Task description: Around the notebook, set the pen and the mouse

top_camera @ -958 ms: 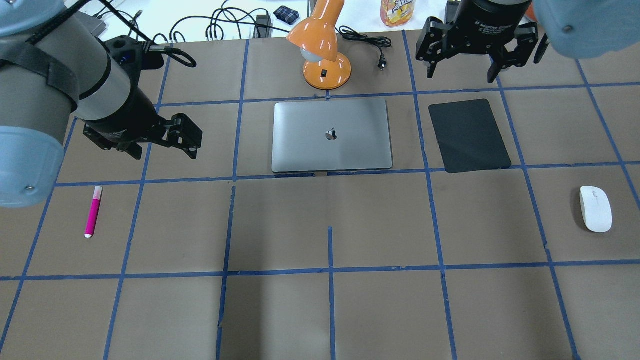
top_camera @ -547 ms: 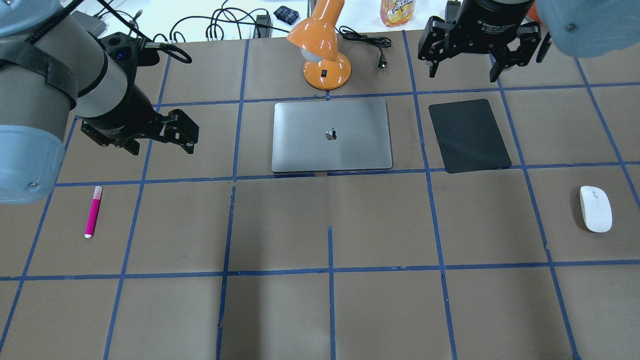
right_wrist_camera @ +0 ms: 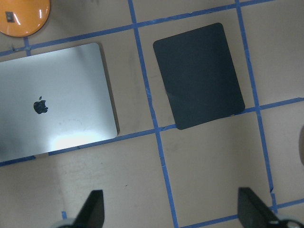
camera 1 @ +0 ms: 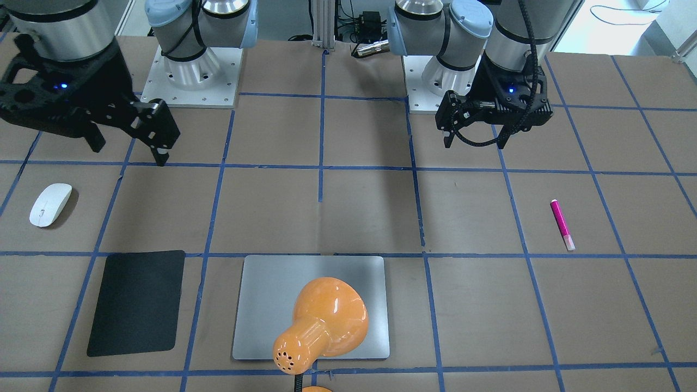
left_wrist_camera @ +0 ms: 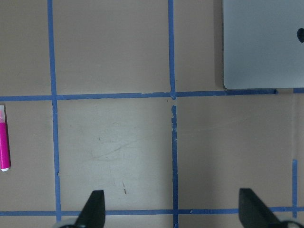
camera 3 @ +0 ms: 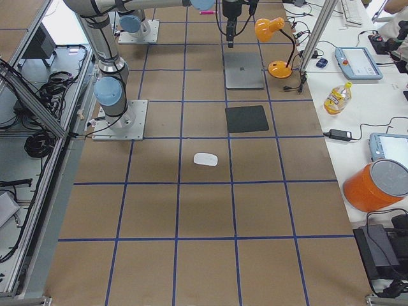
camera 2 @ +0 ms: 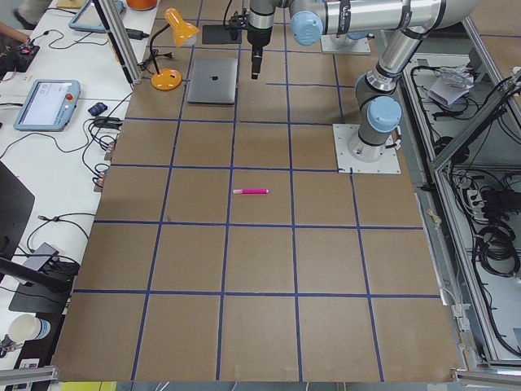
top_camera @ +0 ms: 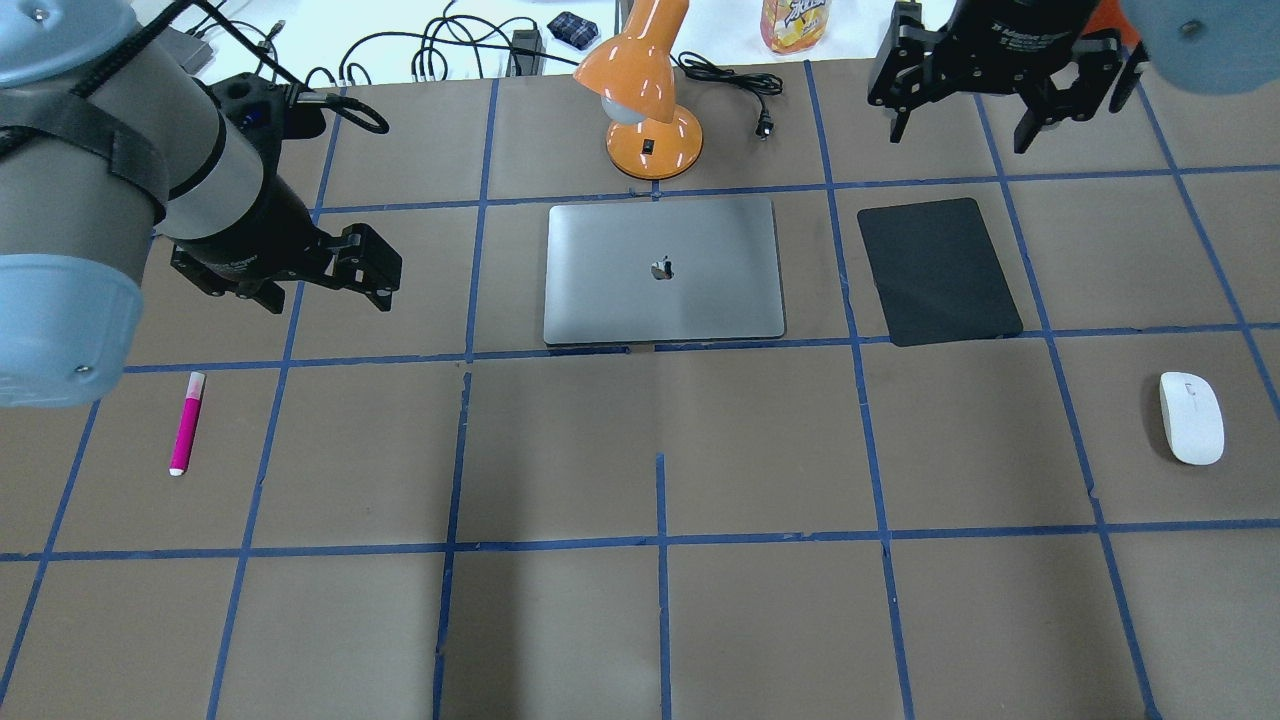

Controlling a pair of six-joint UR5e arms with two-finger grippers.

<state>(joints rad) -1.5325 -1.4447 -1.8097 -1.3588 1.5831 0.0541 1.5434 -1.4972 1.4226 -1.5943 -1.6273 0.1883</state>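
Note:
The magenta pen (top_camera: 186, 424) lies on the table at the near left, also in the left wrist view's left edge (left_wrist_camera: 4, 137). My left gripper (top_camera: 328, 298) hovers open and empty beyond the pen, left of the silver notebook (top_camera: 663, 270). The white mouse (top_camera: 1191, 417) rests at the near right. My right gripper (top_camera: 958, 135) hangs open and empty at the far right, beyond the black mat, well away from the mouse (camera 1: 50, 204). In the front view the left gripper (camera 1: 475, 142) is up and left of the pen (camera 1: 561, 224).
A black mat (top_camera: 938, 270) lies just right of the notebook. An orange desk lamp (top_camera: 645, 100) stands behind the notebook, its plug cord (top_camera: 740, 90) trailing right. A bottle (top_camera: 795, 22) and cables sit past the far edge. Blue tape grids the brown table (top_camera: 660, 600).
My right gripper has moved slightly right, still open. The left gripper has only wavered slightly. Pen, mouse and notebook lie where they were.

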